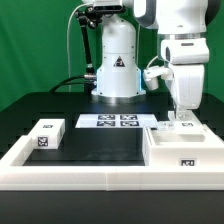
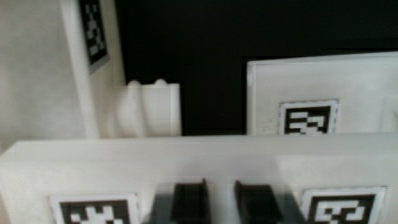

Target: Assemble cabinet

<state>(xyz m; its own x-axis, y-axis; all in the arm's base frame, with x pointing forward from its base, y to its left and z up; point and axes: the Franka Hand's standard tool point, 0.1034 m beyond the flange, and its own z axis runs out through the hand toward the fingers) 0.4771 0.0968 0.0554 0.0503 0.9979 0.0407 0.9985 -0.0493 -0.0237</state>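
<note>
The cabinet's large white shell (image 1: pixel 182 148) stands at the exterior view's right, with a tag on its front. My gripper (image 1: pixel 178 120) is lowered onto the shell's top. In the wrist view the two dark fingers (image 2: pixel 185 202) of the gripper (image 2: pixel 217 200) stand close together. A narrow strip of the white shell (image 2: pixel 178 165) lies between them, with a tag on either side. Beyond it are another tagged white part (image 2: pixel 320 95) and a ribbed white post (image 2: pixel 151 105). One small white tagged drawer block (image 1: pixel 47 133) lies at the exterior view's left, far from the gripper.
The marker board (image 1: pixel 118 121) lies flat at the back middle, in front of the robot's base (image 1: pixel 117 70). A long low white border rail (image 1: pixel 90 178) runs along the front and up the left side. The table is black.
</note>
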